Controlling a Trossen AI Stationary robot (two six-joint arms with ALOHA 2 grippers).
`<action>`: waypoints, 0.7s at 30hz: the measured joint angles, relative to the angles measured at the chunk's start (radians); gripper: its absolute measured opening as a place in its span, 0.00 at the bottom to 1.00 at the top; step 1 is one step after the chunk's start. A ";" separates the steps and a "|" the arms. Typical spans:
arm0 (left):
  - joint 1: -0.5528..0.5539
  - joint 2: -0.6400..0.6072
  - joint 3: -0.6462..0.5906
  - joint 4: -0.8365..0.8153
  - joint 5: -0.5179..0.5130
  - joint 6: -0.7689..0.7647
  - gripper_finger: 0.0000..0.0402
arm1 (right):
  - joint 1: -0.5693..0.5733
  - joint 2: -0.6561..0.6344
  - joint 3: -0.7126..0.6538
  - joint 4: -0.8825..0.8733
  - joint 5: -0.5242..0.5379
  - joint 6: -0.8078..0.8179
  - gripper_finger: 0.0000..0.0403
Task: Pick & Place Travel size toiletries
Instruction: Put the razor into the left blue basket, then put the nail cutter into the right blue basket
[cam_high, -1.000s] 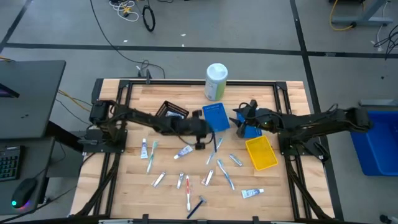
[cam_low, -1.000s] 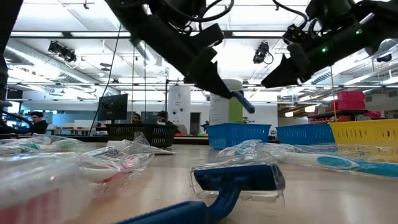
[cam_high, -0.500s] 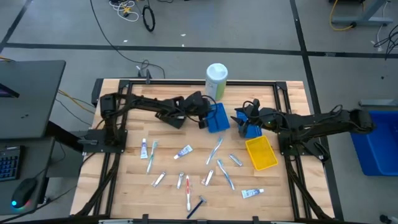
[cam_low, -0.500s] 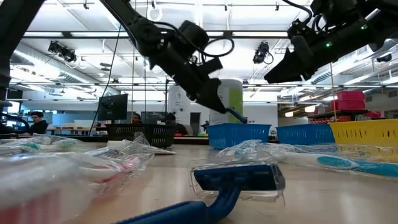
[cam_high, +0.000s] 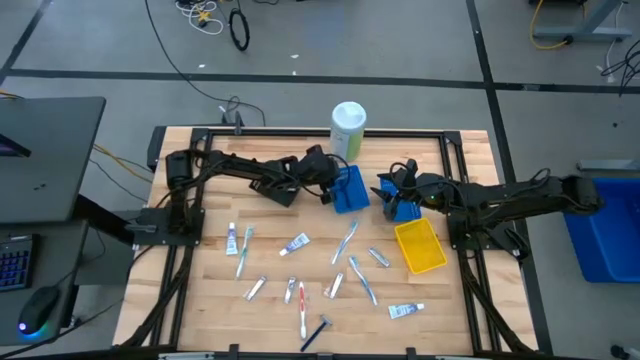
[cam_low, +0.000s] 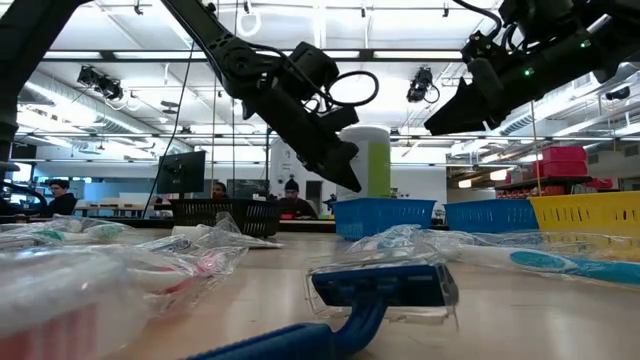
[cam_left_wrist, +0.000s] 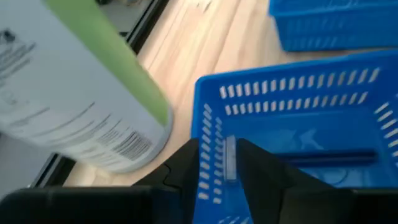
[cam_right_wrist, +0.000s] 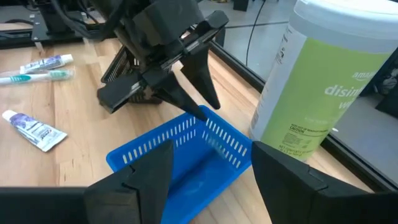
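Observation:
Small white tubes (cam_high: 295, 243), slim toothbrushes (cam_high: 345, 240) and a razor (cam_high: 318, 330) lie flat across the middle and near part of the table. My left gripper (cam_high: 331, 189) is open and hovers over the rim of a blue bin (cam_high: 350, 190). It also shows in the right wrist view (cam_right_wrist: 202, 102). A blue-handled item (cam_left_wrist: 336, 158) lies inside that bin. My right gripper (cam_high: 392, 190) is open and empty. It hangs above a second blue bin (cam_high: 404, 209), to the right of the first.
A tall white-and-green canister (cam_high: 347, 130) stands just beyond the blue bin, close to my left gripper. A black bin (cam_high: 275, 180) sits under the left arm. A yellow bin (cam_high: 420, 245) is near the table's right side. Wrapped items (cam_low: 380, 290) lie along the near edge.
My left gripper carried a blue-handled item from the middle of the table toward the far edge, over the blue bin. In the last half second it let go. The item now lies inside the bin.

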 joint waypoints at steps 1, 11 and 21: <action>0.001 0.000 0.000 -0.006 0.001 0.000 0.31 | 0.000 0.000 0.000 0.000 0.000 0.000 0.57; -0.035 -0.039 -0.001 -0.016 -0.001 -0.002 0.33 | 0.000 0.000 0.000 0.000 0.000 0.000 0.59; -0.090 -0.375 -0.001 -0.221 0.000 -0.064 0.27 | 0.000 0.000 0.000 0.004 -0.003 0.000 0.57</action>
